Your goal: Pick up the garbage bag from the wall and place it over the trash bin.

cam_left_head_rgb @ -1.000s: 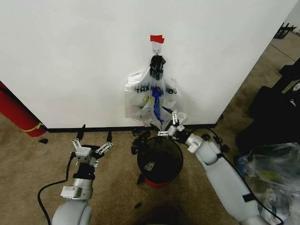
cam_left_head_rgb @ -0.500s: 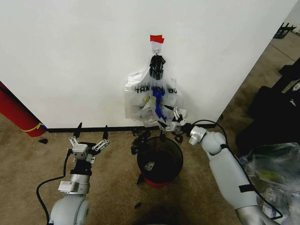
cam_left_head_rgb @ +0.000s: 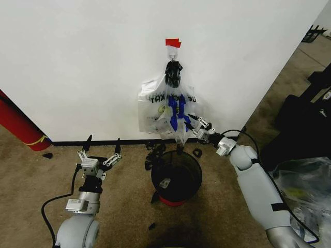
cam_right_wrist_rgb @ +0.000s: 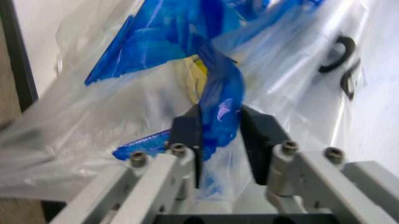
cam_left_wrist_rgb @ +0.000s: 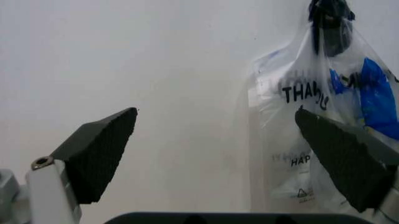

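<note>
The garbage bag (cam_left_head_rgb: 177, 114), see-through with bright blue patches, hangs from a hook (cam_left_head_rgb: 172, 53) under red tape on the white wall (cam_left_head_rgb: 77, 62), in front of a white "THANK YOU" bag (cam_left_head_rgb: 150, 111). My right gripper (cam_left_head_rgb: 192, 122) reaches to its lower right side. In the right wrist view that gripper (cam_right_wrist_rgb: 219, 140) is closing on a blue fold of the garbage bag (cam_right_wrist_rgb: 221, 100). Directly below stands the black mesh trash bin (cam_left_head_rgb: 190, 183) with a red base. My left gripper (cam_left_head_rgb: 101, 150) hovers open, left of the bin; from its wrist, the gripper (cam_left_wrist_rgb: 218, 154) faces the wall and the garbage bag (cam_left_wrist_rgb: 374, 98).
A long red cylinder (cam_left_head_rgb: 18, 126) leans at the left by the black baseboard. A heap of clear plastic (cam_left_head_rgb: 302, 191) and dark gear (cam_left_head_rgb: 305, 129) crowd the right. Small black pieces (cam_left_head_rgb: 154, 151) lie behind the bin. A black cable (cam_left_head_rgb: 49, 214) trails beside my left arm.
My right gripper moved sideways and slightly down along the hanging bag and began closing on its blue fold, spreading the blue part. The left arm shifted slightly left.
</note>
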Robot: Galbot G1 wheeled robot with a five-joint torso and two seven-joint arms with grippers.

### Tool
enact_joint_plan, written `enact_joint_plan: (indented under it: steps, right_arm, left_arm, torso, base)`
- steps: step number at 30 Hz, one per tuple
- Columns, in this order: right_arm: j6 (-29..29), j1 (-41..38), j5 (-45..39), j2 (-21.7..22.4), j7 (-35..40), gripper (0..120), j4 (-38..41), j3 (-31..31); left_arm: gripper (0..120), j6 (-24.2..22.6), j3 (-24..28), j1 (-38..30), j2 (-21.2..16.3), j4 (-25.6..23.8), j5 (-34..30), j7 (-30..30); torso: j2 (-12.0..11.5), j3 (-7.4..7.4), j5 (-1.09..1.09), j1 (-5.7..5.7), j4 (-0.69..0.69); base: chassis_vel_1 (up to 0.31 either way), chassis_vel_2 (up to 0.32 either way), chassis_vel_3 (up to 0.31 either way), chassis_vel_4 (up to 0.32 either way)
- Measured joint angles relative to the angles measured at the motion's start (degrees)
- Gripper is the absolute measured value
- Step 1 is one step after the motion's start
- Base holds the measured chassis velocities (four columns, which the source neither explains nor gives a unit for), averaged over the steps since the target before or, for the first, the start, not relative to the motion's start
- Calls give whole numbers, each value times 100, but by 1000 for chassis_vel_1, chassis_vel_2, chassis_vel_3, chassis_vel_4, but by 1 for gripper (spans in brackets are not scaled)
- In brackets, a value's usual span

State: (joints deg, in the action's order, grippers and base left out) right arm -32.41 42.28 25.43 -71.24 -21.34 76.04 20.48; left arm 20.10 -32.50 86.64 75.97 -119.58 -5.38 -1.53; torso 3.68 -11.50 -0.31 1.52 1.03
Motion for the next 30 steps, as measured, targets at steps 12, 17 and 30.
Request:
enact_joint_plan:
  steps: [12, 17, 30]
  right_arm:
    - [717, 794, -3356, 265, 497, 0, 781, -669]
    - [717, 1136, -4258, 294, 450, 0, 1124, -611]
    - [1041, 1831, -7707, 98, -52, 0, 2040, -472]
  left_arm:
    - [100, 27, -46, 207, 78, -208, 130, -10]
    - [100, 57, -25, 319, 135, -315, 223, -13]
    - [100, 71, 106, 189, 106, -232, 339, 3]
  torso:
    - [0, 0, 0, 0, 1]
    - [0, 0, 0, 0, 1]
    - [1, 0, 0, 0, 0]
  base:
    - [0, 0, 0, 0]
    - [0, 0, 0, 0]
    - [0, 0, 0, 0]
